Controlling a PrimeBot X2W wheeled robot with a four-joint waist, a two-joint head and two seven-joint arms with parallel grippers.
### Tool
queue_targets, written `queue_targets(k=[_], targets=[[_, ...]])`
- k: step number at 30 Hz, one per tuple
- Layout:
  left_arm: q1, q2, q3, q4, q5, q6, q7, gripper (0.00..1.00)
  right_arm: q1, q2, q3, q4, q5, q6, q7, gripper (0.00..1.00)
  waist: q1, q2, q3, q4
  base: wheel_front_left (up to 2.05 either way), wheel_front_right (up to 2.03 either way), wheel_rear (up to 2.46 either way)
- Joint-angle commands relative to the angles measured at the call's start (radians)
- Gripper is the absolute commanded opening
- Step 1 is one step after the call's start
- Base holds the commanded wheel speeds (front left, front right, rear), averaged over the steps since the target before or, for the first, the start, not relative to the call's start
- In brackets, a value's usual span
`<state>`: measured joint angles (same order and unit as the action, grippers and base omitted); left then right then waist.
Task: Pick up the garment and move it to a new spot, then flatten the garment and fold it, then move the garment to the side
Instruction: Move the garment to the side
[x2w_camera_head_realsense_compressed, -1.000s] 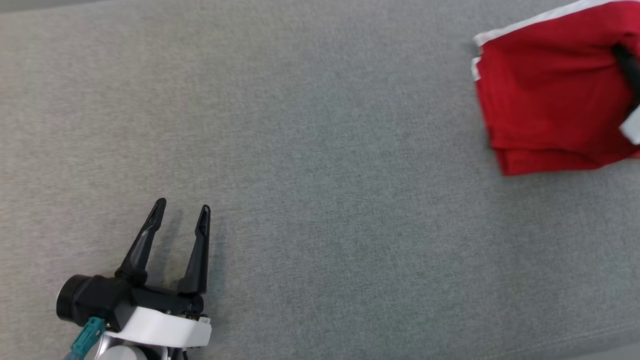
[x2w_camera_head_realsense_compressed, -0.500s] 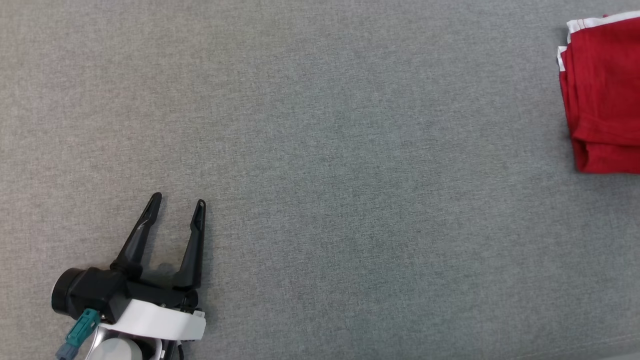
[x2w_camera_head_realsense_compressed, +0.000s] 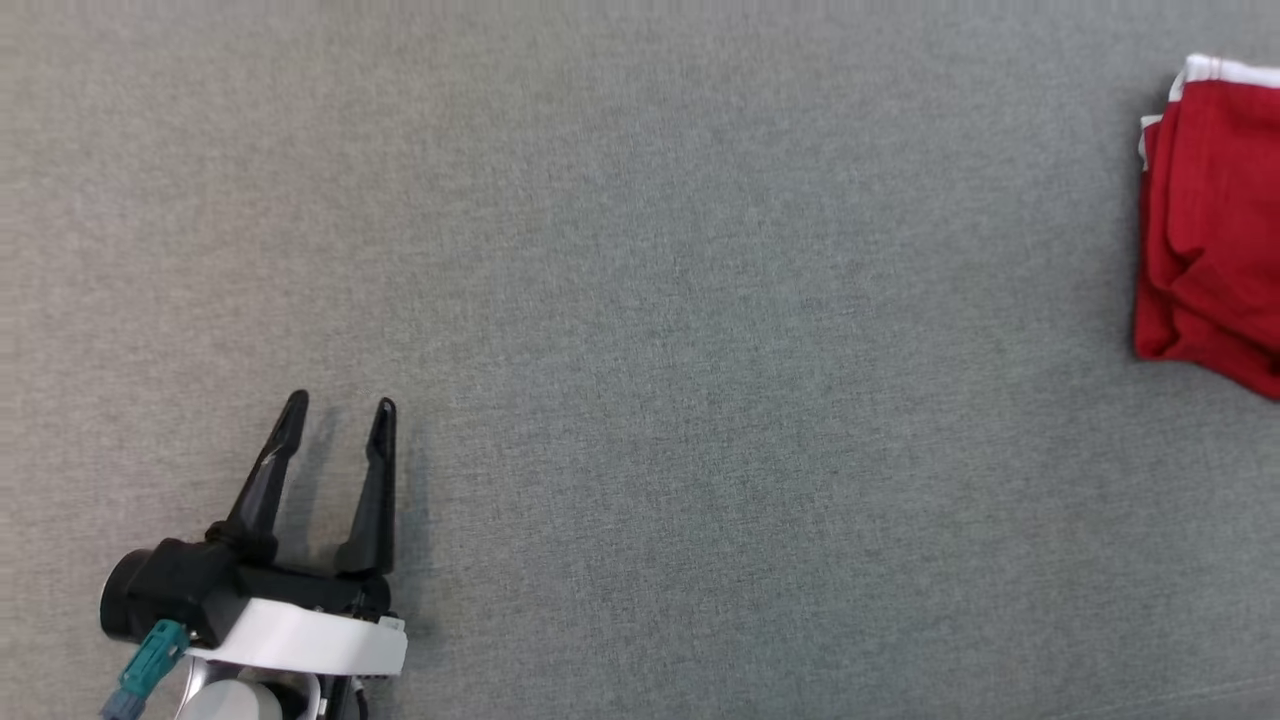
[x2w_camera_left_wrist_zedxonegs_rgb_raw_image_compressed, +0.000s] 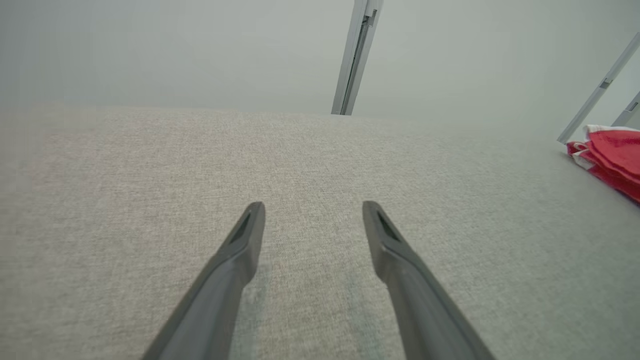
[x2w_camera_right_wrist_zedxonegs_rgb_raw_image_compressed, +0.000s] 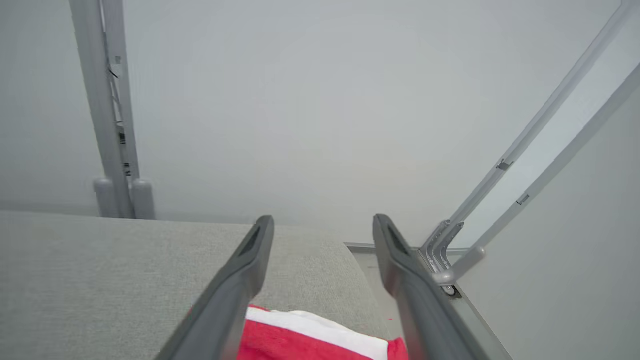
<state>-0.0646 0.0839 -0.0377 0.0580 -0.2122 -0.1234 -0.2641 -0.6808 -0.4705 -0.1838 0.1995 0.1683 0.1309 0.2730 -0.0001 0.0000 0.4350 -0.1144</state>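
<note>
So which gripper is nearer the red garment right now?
Right. The right gripper is open just over the garment; the left gripper sits far across the grey surface from it.

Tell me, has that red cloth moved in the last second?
Yes. The red garment has slid to the robot's right, nearly out of the head view, while the left gripper has barely shifted in that view.

The red garment (x2w_camera_head_realsense_compressed: 1212, 230) runs off the head view's right edge. In the left wrist view the right edge cuts it too. In the right wrist view the bottom edge crops it, and a finger of the right gripper (x2w_camera_right_wrist_zedxonegs_rgb_raw_image_compressed: 324, 222) covers part of its left end. The left gripper (x2w_camera_head_realsense_compressed: 340, 405) loses its wrist at the head view's bottom edge
</note>
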Motion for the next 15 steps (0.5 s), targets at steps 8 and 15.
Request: queue_targets(k=[8, 15], targets=[[0.064, -0.022, 0.052, -0.009, -0.004, 0.042, 0.0, 1.0, 0.278, 0.056, 0.062, -0.21, 0.075, 0.0, -0.252, 1.0, 0.0001, 0.0, -0.21, 0.065, 0.0, 0.0, 0.0], [0.16, -0.03, 0.063, -0.003, 0.041, 0.091, 0.0, 1.0, 0.571, 0.21, 0.122, -0.212, 0.046, 0.0, -0.457, 1.0, 0.0001, 0.0, -0.327, 0.117, 0.0, 0.0, 0.0]])
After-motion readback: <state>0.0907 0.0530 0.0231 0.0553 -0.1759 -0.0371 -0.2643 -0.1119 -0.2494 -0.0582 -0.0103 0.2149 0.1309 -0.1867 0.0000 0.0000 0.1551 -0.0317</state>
